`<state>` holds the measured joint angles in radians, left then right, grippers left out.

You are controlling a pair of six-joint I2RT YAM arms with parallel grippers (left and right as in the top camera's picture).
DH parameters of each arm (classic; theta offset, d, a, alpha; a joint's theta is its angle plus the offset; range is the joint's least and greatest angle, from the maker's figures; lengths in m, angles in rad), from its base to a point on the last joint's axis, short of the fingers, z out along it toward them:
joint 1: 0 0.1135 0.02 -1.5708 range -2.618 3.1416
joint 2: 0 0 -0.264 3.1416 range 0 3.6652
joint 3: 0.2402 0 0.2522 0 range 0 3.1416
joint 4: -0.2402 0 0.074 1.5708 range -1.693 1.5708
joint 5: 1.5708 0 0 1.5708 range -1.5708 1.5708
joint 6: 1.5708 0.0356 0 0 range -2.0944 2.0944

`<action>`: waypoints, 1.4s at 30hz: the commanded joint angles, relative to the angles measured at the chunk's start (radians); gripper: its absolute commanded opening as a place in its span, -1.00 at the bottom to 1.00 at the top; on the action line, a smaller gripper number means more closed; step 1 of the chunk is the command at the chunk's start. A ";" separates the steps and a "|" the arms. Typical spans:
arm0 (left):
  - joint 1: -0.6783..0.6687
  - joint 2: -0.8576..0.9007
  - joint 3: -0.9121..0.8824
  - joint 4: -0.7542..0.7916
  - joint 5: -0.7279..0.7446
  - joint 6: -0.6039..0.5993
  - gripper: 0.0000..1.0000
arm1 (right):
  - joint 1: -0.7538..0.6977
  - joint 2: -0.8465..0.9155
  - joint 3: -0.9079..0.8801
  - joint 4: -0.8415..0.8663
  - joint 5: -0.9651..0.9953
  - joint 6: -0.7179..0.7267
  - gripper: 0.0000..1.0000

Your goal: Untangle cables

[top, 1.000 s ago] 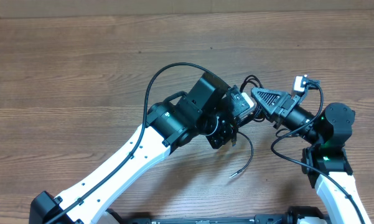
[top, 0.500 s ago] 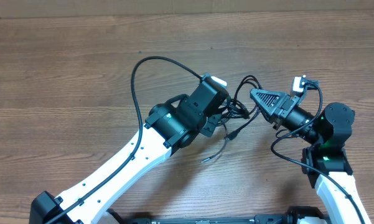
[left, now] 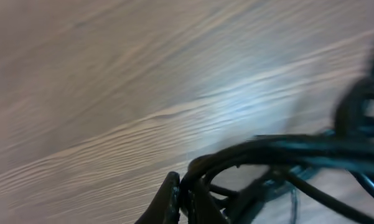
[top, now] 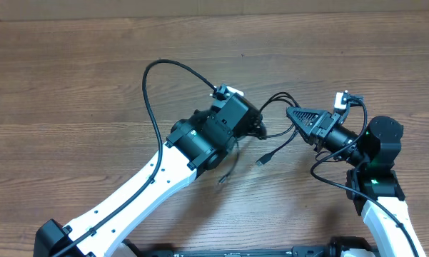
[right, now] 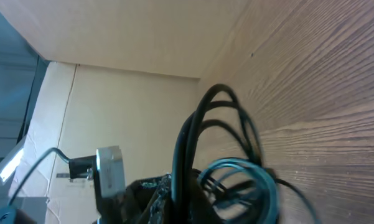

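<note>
Cables bunched between left gripper and right gripper, both clamped on strands; pulling apart could tighten the knot.

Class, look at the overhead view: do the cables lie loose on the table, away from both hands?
No, the cables are strung between the left hand and the right hand, and both hands are shut on them.

Over the wooden bench, thin black cables hang between the clamped left end effector and right end effector.
</note>
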<state>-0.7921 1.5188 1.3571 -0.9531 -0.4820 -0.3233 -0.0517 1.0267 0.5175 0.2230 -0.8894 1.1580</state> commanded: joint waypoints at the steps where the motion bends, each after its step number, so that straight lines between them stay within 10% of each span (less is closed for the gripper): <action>1: 0.008 -0.002 0.020 -0.034 -0.266 -0.033 -0.92 | -0.012 -0.003 0.006 0.014 -0.040 -0.023 -0.93; 16: 0.250 -0.002 0.020 -0.097 -0.311 -0.109 -0.92 | -0.018 -0.003 0.006 0.026 -0.171 -0.056 -0.93; 26: 0.357 -0.002 0.020 -0.029 -0.079 -0.075 -0.92 | -0.018 0.068 0.006 -0.032 -0.104 -0.282 -0.83; 28: 0.356 -0.002 0.020 -0.012 -0.015 -0.057 -0.91 | -0.018 0.098 0.006 -0.032 -0.103 -0.323 -0.60; 34: 0.354 -0.002 0.020 0.027 0.097 -0.112 -0.92 | -0.017 0.159 0.006 -0.031 -0.103 -0.313 1.00; 42: 0.354 -0.003 0.020 0.074 0.254 -0.156 -0.91 | -0.014 0.159 0.006 0.021 -0.109 -0.211 0.89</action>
<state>-0.4431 1.5188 1.3602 -0.9051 -0.3500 -0.4725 -0.0650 1.1877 0.5175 0.2359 -0.9977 0.9150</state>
